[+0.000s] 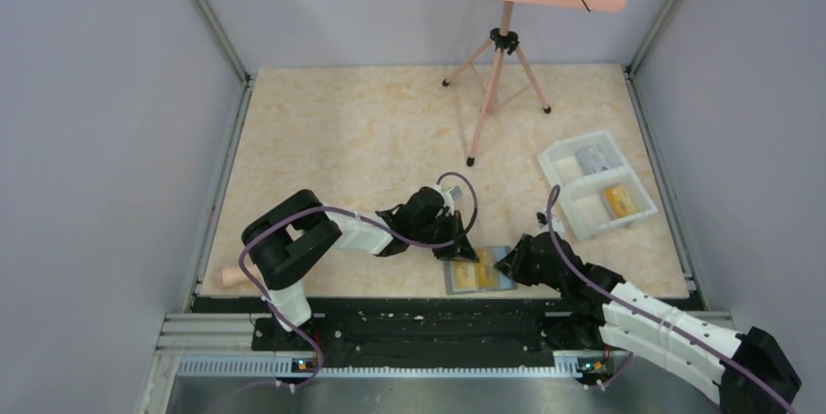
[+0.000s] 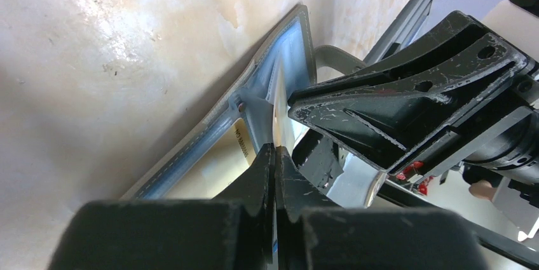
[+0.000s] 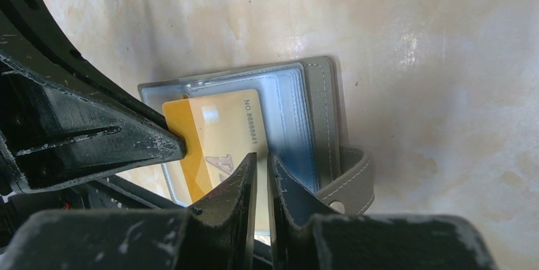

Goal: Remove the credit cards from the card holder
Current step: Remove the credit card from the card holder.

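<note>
Left tool [image 2: 274, 150] pressed together, pinching yellow card [image 3: 222, 133] by its edge. Right tool [image 3: 259, 159] nearly closed, narrow slit, over open card holder [image 3: 321, 111] lying flat on worktop [image 3: 445, 60]. Card likely thin, stiff, light, slick: grip exposed edge, slide out flat.

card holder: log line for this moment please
card holder open; yellow card in pocket; left hand shut at card edge; right hand over holder, grip unclear
</note>
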Tool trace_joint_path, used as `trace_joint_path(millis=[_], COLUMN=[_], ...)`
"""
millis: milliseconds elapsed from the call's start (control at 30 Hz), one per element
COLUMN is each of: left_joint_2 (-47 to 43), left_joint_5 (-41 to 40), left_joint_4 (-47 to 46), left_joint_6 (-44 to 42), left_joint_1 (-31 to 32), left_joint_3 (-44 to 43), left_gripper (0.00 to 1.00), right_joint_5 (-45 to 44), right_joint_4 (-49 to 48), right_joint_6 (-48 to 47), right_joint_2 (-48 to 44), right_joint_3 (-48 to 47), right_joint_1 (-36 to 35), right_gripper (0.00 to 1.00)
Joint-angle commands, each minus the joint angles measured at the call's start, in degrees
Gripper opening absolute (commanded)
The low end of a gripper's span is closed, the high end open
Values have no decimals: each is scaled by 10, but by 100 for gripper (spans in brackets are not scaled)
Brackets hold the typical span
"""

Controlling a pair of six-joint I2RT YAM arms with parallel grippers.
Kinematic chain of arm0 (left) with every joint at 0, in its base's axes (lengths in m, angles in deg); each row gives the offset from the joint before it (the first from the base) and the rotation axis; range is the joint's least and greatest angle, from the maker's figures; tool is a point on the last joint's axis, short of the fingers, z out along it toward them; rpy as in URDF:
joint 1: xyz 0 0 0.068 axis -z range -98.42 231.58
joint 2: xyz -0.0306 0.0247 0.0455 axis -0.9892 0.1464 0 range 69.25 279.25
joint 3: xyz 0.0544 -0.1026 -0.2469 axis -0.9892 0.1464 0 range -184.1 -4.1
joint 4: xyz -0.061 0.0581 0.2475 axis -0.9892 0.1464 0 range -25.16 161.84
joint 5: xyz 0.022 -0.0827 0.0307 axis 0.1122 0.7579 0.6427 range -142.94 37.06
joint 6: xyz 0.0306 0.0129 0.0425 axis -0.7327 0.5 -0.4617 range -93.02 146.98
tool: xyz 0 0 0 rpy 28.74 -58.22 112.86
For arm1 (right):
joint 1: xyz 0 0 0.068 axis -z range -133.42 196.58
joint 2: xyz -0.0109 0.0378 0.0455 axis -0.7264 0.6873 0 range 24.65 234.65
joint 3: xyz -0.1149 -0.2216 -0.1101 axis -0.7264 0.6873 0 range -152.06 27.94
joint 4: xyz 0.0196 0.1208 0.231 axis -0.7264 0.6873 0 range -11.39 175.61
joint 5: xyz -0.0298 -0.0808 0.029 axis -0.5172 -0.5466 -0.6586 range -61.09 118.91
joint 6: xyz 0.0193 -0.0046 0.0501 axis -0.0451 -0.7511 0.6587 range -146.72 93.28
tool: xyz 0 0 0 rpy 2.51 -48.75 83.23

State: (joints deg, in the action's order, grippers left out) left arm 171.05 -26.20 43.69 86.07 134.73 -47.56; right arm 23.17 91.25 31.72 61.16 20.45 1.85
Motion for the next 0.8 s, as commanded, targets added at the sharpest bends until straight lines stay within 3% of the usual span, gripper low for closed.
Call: trace_joint_path(millis=[0,500,767], left_joint_2=[1,-87,-181], left_joint_5=[30,2,-36], left_joint_4=[-57,-62,-54], left_joint_6=[22,88,98], left_joint_1=[-5,-59,-79], left_joint_3=[14,114,158], left_gripper=[0,0,0], right_joint_5=[8,13,44], right_joint_4=[22,20,-27], right_joint_6=[-1,-30,-26], right_joint_2=[-3,-6,-68], right_joint_3=[12,-34,-47], right_joint_1=[8,10,10], right_gripper=[12,16,28])
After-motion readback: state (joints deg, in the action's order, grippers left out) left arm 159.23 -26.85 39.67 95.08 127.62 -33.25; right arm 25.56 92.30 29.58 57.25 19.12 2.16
